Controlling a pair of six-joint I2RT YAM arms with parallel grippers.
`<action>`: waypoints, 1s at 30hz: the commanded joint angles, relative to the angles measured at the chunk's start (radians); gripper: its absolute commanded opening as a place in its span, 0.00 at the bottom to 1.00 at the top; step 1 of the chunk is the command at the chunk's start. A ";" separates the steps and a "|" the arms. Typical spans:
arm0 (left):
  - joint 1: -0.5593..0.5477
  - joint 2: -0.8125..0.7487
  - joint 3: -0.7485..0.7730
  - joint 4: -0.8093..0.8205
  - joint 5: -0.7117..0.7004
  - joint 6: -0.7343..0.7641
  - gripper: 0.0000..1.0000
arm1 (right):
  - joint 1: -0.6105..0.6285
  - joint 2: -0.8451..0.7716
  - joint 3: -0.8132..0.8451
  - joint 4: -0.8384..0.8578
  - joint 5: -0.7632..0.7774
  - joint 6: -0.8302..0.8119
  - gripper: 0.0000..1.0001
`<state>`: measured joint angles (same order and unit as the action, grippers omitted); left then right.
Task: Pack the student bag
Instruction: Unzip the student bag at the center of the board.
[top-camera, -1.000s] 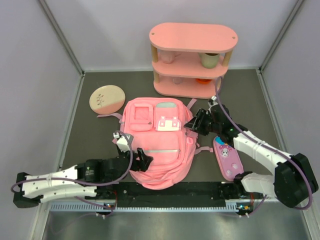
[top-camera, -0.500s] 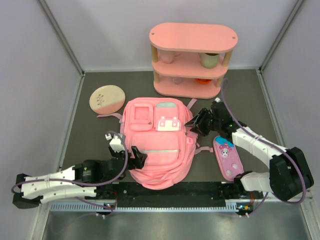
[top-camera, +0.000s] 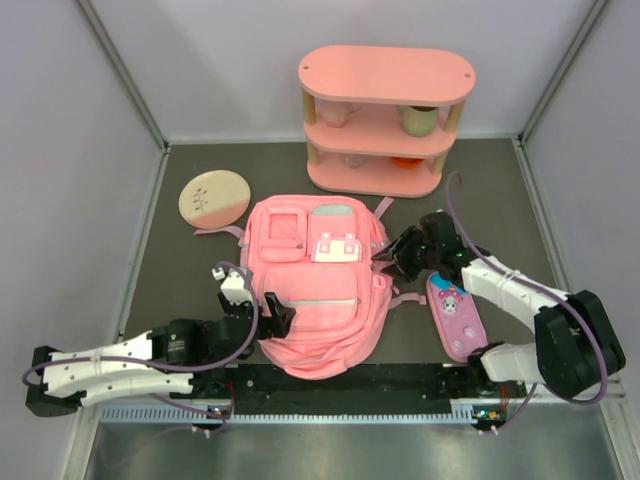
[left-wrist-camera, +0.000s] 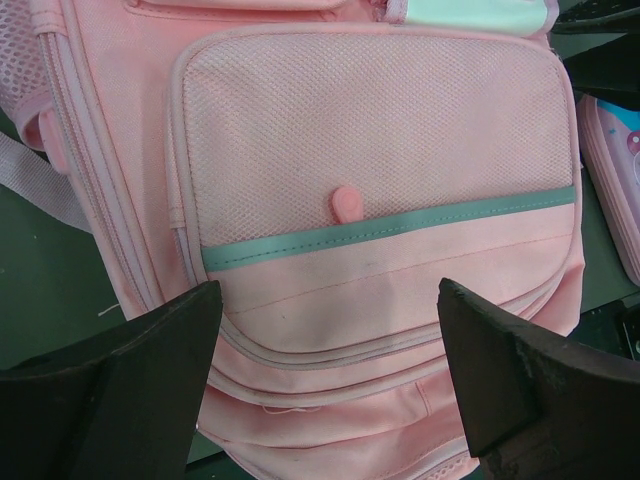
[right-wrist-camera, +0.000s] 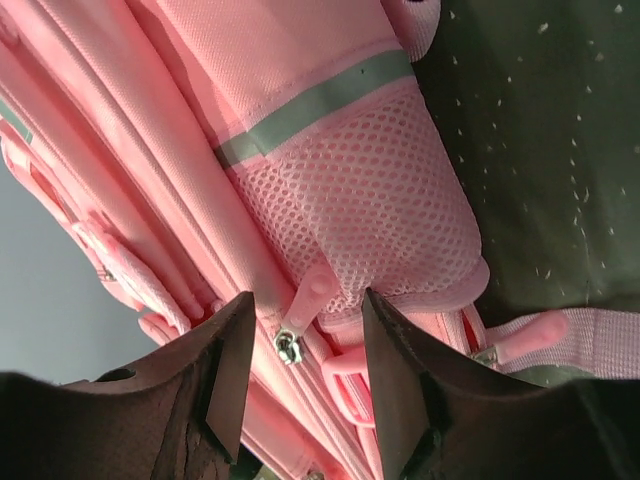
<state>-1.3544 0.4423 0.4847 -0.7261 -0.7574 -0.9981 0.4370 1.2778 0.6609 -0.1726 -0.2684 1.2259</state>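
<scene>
Two claws are placed at the student bag (top-camera: 318, 285), one on each side. The left claw (top-camera: 277, 316) is spread wide with nothing held, and its fingers (left-wrist-camera: 120, 385) are seen hanging above the upper front pocket, on either side of a small pink tab (left-wrist-camera: 346, 203) and a grey-green stripe (left-wrist-camera: 400, 224). The right claw (top-camera: 396, 252) is held partly open at the bag's right flank, beside the mesh side pocket (right-wrist-camera: 375, 215). A zip pull (right-wrist-camera: 306, 298) is framed in the gap between its fingers, and no grip on it can be made out. The bag is laid flat on its back in the middle of the dark worktop (top-camera: 500, 200), its top close to the near edge. A purple-pink pencil case (top-camera: 455, 315) is set just right of the bag, toward the near right corner. A pink three-tier shelf (top-camera: 385, 75) is stood against the far edge, and a round pink disc (top-camera: 213, 196) is placed toward the far left corner.
</scene>
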 joint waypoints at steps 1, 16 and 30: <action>0.003 0.001 0.006 0.014 -0.017 -0.004 0.93 | -0.006 0.064 -0.003 0.065 -0.018 0.037 0.46; 0.005 0.024 -0.005 0.045 0.007 0.013 0.94 | -0.006 0.098 -0.015 0.142 -0.112 0.024 0.00; 0.005 0.122 0.020 0.175 -0.002 0.082 0.97 | 0.133 -0.225 -0.138 -0.023 0.075 -0.104 0.00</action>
<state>-1.3544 0.5304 0.4824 -0.6247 -0.7490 -0.9424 0.5072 1.0920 0.5167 -0.1234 -0.2390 1.2045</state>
